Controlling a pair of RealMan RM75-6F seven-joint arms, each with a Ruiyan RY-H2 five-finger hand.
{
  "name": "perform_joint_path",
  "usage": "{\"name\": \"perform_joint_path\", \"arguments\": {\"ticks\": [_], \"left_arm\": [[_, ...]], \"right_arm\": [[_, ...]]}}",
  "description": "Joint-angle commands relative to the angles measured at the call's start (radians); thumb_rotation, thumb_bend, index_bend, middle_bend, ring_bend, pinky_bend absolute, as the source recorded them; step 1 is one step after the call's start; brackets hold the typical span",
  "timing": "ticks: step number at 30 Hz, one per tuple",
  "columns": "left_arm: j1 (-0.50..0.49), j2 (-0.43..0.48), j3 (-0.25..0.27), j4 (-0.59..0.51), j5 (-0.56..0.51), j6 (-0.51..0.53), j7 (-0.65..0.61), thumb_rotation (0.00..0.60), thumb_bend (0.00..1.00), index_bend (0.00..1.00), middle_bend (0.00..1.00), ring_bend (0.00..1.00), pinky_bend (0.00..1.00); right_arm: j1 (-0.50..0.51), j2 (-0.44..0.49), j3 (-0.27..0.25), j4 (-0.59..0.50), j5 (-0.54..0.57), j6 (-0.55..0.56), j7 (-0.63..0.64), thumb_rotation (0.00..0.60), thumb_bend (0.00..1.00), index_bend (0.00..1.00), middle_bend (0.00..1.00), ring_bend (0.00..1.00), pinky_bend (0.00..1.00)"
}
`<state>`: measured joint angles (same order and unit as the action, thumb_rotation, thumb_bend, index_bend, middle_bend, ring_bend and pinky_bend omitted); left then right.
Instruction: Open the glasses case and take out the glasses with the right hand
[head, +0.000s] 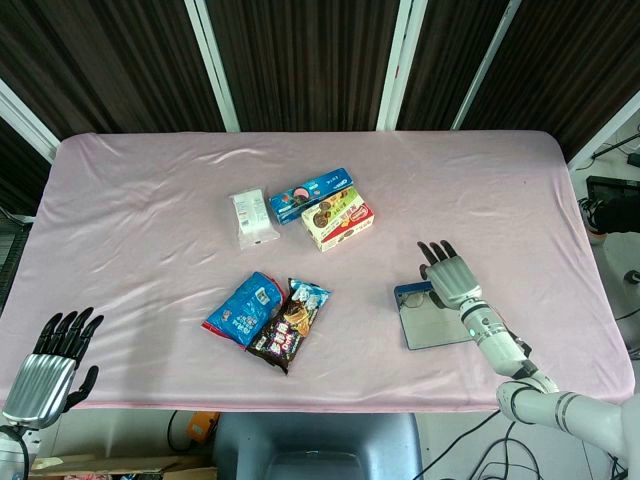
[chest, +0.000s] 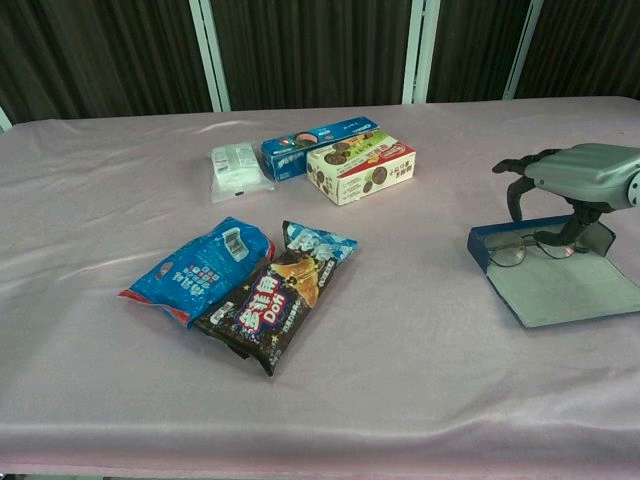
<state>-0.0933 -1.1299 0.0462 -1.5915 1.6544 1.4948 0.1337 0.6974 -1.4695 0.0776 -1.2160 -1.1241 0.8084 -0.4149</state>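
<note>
The glasses case (head: 432, 322) lies open and flat on the pink cloth at the right, blue outside and grey inside (chest: 565, 288). The thin-framed glasses (chest: 518, 248) lie in its far part, also visible in the head view (head: 414, 298). My right hand (head: 452, 272) hovers palm down over the far end of the case (chest: 588, 172), fingers spread and bent downward, its thumb reaching down beside the right lens. I see nothing gripped in it. My left hand (head: 45, 372) hangs off the table's near left corner, fingers apart and empty.
Two snack bags, blue (chest: 200, 268) and dark (chest: 277, 295), lie at the middle. Behind them are a blue biscuit box (chest: 318, 146), a green and red box (chest: 361, 170) and a white packet (chest: 237, 168). The table's right edge is well away from the case.
</note>
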Motion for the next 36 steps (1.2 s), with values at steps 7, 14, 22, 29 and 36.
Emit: {"name": "perform_joint_path", "arguments": {"ticks": [7,14,22,29,36], "left_arm": [[-0.001,0.0,-0.001,0.001,0.0,0.0,-0.003,0.6,0.43,0.0,0.0,0.0,0.0],[0.0,0.0,-0.001,0.001,-0.001,0.001,-0.003,0.6,0.43,0.0,0.0,0.0,0.0],[0.001,0.001,-0.001,0.001,-0.001,0.003,-0.005,0.6,0.43,0.0,0.0,0.0,0.0],[0.002,0.002,0.0,0.001,0.002,0.005,-0.008,0.6,0.43,0.0,0.0,0.0,0.0],[0.003,0.005,0.0,0.002,0.004,0.008,-0.015,0.6,0.43,0.0,0.0,0.0,0.0]], "right_arm": [[0.003,-0.003,0.002,0.002,0.008,-0.003,-0.007,0.6,0.58,0.61,0.0,0.0,0.0],[0.004,-0.007,0.001,0.006,0.011,-0.002,-0.013,0.6,0.59,0.65,0.0,0.0,0.0],[-0.006,-0.02,0.015,0.006,-0.022,0.053,0.017,0.6,0.59,0.67,0.01,0.0,0.0],[-0.04,-0.072,0.008,0.051,-0.142,0.211,0.045,0.6,0.59,0.67,0.01,0.0,0.0],[-0.079,-0.158,-0.024,0.164,-0.286,0.413,-0.046,0.6,0.59,0.67,0.02,0.0,0.0]]}}
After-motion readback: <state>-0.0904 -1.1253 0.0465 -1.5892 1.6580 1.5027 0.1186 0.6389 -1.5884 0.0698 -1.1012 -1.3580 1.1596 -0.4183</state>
